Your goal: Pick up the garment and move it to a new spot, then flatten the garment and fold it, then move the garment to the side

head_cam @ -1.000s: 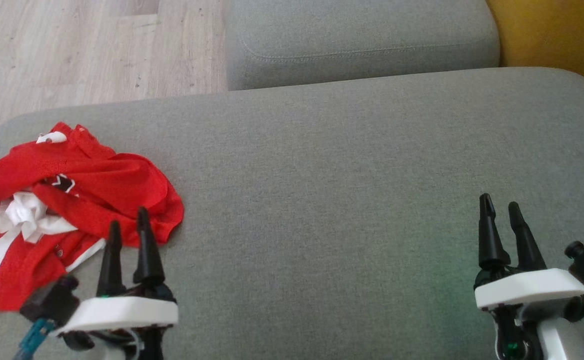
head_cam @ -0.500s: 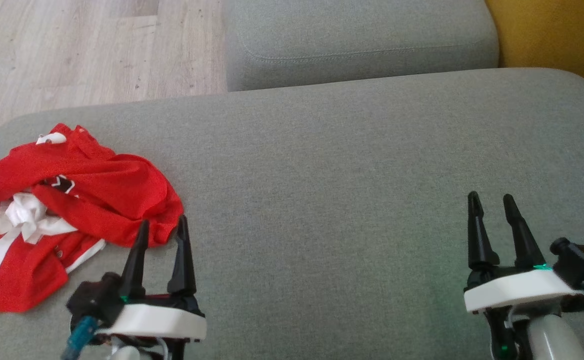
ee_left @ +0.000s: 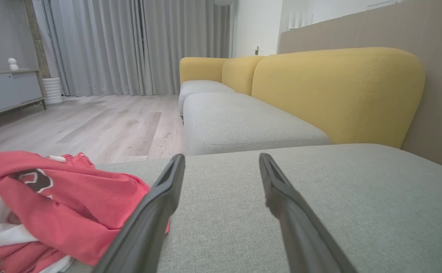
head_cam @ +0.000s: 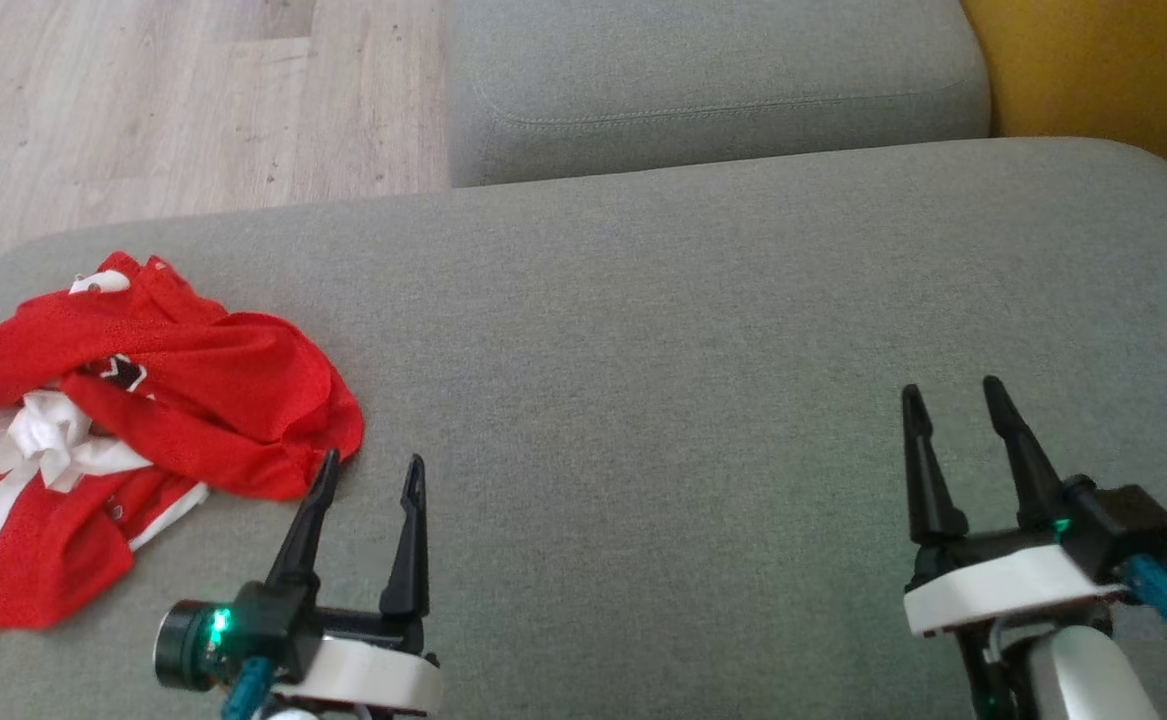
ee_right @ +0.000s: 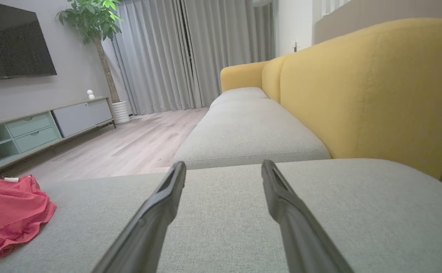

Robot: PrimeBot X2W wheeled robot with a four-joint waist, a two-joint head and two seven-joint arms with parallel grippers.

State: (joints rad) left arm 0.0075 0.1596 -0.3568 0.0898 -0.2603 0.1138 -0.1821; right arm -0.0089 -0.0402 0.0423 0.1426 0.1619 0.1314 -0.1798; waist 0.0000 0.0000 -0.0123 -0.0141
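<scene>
where one garment point(head_cam: 193, 385) lies, two pincers point(head_cam: 373, 458) point(head_cam: 950, 386) agape

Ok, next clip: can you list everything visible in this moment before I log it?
garment: 1, red and white, crumpled at the left end of the near cushion
near seat cushion: 1, grey, under both grippers
further seat cushions: 2, grey, in a row beyond it
backrest sections: at least 2, yellow, along the seats' right side
floor: pale wood, beyond the sofa
curtains: grey, far wall
TV: 1, black, on the wall
plant: 1, green, by the curtains
cabinet: 1, grey-green, under the TV
left gripper: open, beside the garment's edge
right gripper: open, over bare cushion
</scene>
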